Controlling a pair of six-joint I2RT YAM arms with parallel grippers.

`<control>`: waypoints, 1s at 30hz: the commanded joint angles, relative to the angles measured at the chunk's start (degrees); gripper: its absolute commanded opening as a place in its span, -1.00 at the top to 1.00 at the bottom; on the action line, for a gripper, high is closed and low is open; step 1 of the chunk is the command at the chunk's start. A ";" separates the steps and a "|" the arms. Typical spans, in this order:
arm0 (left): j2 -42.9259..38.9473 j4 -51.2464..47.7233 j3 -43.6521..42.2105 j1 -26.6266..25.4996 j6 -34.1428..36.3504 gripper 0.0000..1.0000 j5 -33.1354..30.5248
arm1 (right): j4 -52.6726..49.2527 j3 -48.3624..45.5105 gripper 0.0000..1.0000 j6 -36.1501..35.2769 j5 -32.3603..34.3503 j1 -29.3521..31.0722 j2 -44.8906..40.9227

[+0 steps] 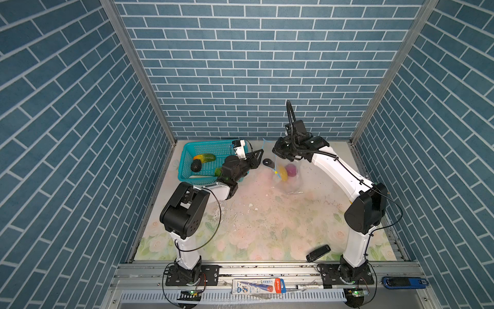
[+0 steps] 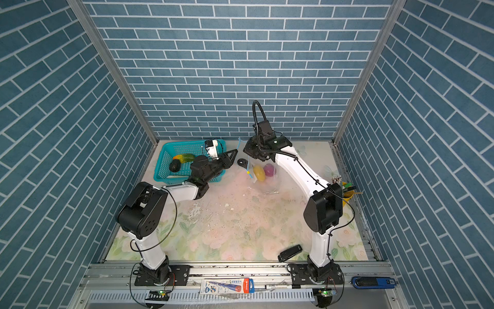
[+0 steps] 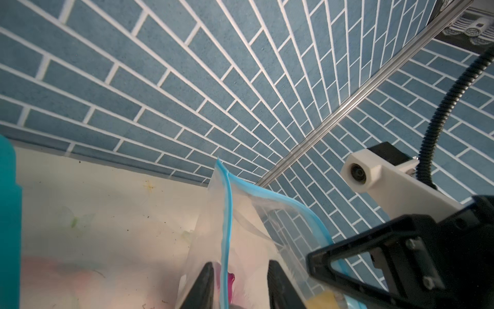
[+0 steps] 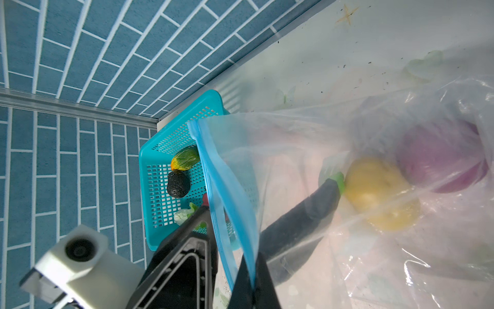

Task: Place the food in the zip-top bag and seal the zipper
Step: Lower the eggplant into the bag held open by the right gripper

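teal basket [image 1: 187, 149]: sits at the far left corner of the flowered counter [image 1: 254, 230]; the left arm reaches over its near right corner.
food in the basket: a green and orange cucumber [image 1: 204, 157] and a dark bumpy fruit [image 1: 196, 166] lie side by side; a pale green piece [image 4: 183, 216] and a sliver of red show in the right wrist view, too hidden to name.
zip-top bag [image 1: 292, 185]: clear and crinkly, at the far middle of the counter, just right of the basket in both top views; its mouth is raised and faces the basket, its bottom rests on the counter.
zipper [image 3: 226, 227]: light blue strip, parted into two lips that meet at a raised corner; a small yellow slider [image 1: 275, 172] sits near its low end.
food in the bag: a yellow fruit [image 1: 282, 172] and a purple onion [image 1: 291, 170] lie side by side, close together.
eggplant [image 4: 299, 222]: dark and long, seen through the plastic, green cap against the yellow fruit; whether all of it is inside cannot be told.
right hand [image 4: 252, 278]: closed, pinching one blue lip of the zipper and holding it up.
left hand [image 3: 240, 264]: fingers apart, one on each side of the other blue lip, not clamped on it, just beside the right hand.
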 commanded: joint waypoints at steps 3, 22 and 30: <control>-0.44 -5.15 2.34 0.59 -2.67 0.51 4.81 | -1.13 3.71 1.00 -1.26 1.02 -0.21 -2.12; -0.27 -11.62 4.99 0.48 -2.28 0.88 6.83 | -1.41 3.33 1.00 -2.36 1.80 -0.36 -3.21; -1.82 -14.06 7.20 0.48 -3.27 0.97 7.91 | -2.06 3.76 1.00 -3.19 2.78 -0.55 -4.31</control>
